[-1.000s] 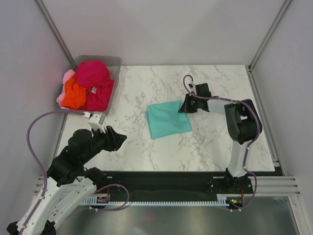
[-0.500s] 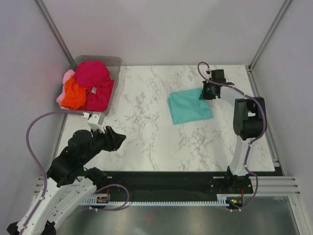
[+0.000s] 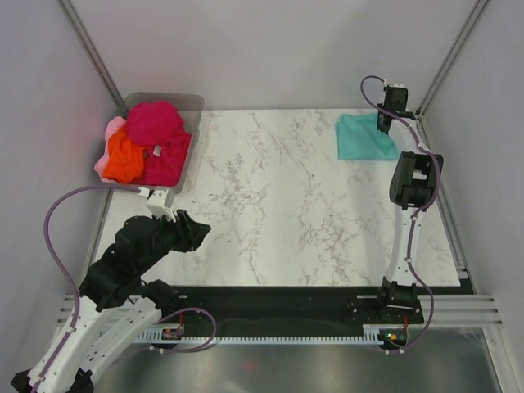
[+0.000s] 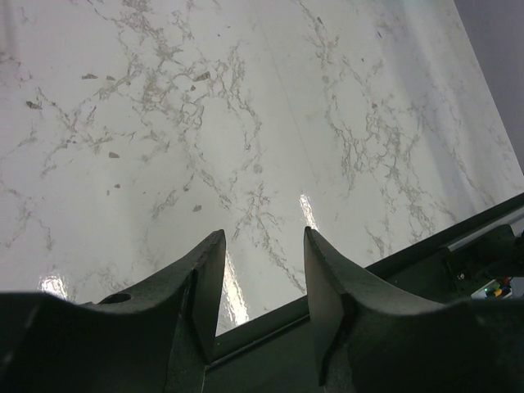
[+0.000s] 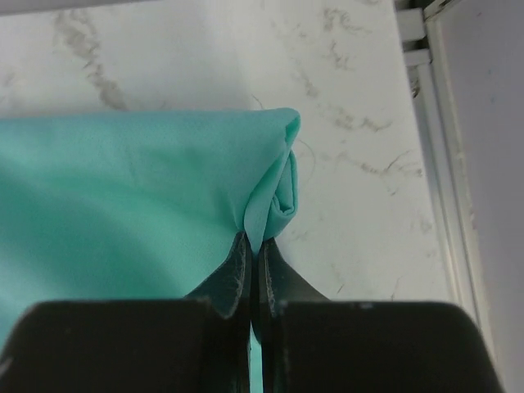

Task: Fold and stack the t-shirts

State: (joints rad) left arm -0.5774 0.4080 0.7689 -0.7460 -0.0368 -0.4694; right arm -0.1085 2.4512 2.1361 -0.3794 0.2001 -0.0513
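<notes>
- The folded teal t-shirt [image 3: 365, 137] lay flat on the marble table [image 3: 270, 213], in the upper right of the top view, close to the far right corner.
- The right gripper [image 3: 383, 123] sat at that shirt's right edge. The wrist view showed its fingers pressed together on a bunched corner of the teal cloth, several layers thick.
- The left gripper [image 4: 264, 246] was parted and held nothing, with only bare marble under it. It hung at the lower left of the top view.
- The magenta-red t-shirt [image 3: 155, 123], the orange t-shirt [image 3: 123, 160] and the light pink t-shirt [image 3: 110, 131] were heaped unfolded in the clear plastic bin [image 3: 184, 100], upper left. The magenta one was on top.
- Handling, judged: the cloth is light, soft and limp, with no stiffness. It should slide easily on smooth marble. A fold may open if it is lifted by a single layer.
- Grip, judged: pinch a folded shirt through all layers at an edge or corner. Take a heaped shirt at a raised ridge of fabric.
- Progress, judged: one of four shirts folded, three not yet started.
</notes>
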